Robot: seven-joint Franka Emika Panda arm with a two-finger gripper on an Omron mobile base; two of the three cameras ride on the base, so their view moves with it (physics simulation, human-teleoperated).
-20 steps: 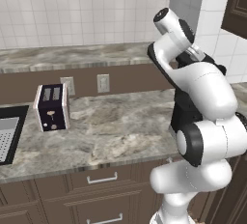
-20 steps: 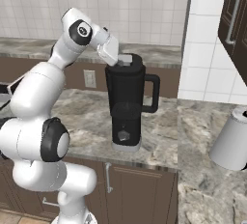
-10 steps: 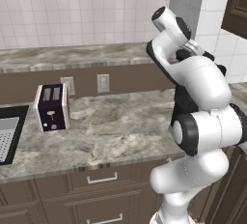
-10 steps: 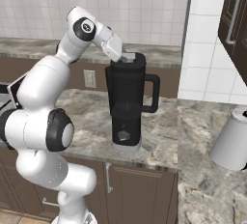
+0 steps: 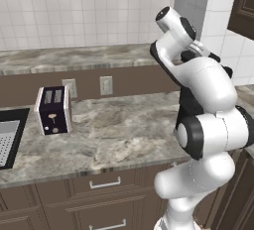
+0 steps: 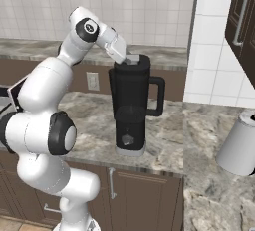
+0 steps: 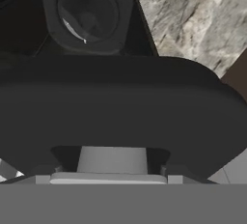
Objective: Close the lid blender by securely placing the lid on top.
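Observation:
The blender (image 6: 130,100), a tall black jug with a side handle on a light grey foot, stands on the counter in the right base view. My gripper (image 6: 128,58) is at the jug's top rim, shut on the lid (image 6: 133,59), a small black cap with a grey centre. In the hand view the lid (image 7: 120,107) spans the frame close up. Beyond its far edge shows the blender's (image 7: 89,13) dark round opening. The lid is level with the rim; I cannot tell whether it rests on it. In the left base view my own arm hides the blender.
A black-and-white toaster (image 5: 52,110) stands on the marble counter (image 5: 119,130) to the left, with a sink (image 5: 7,135) to its left. A white rounded vessel (image 6: 239,145) sits right of the blender. Dark upper cabinets (image 6: 241,21) hang at the top right.
My hand has moved only slightly with the lid, staying at the jug's rim. The blender has not moved.

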